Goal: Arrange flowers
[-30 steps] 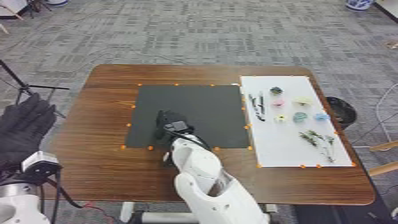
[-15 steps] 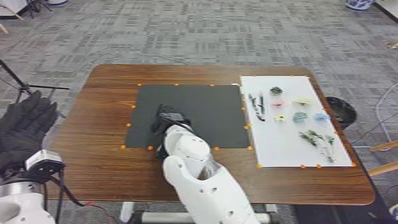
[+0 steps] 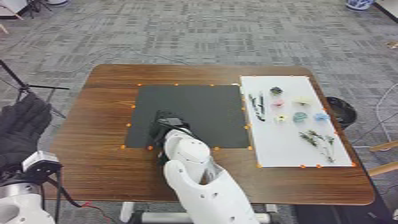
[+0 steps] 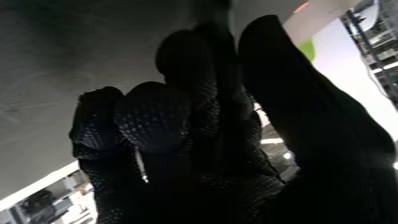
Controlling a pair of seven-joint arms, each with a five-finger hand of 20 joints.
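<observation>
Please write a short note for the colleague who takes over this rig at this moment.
Left robot hand: open, at the left edge of the head view.
Right robot hand: at the left part of the dark mat; I cannot tell if it holds something.
Things: small flowers and leafy stems lie on the white sheet, at right.
Done: no finished arrangement can be confirmed.
Left: probably arranging these flowers and stems, perhaps on the mat.

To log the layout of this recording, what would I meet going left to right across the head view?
Left hand, right hand, dark slender pieces, pink flower, teal flower, blue flower, black bin.
</observation>
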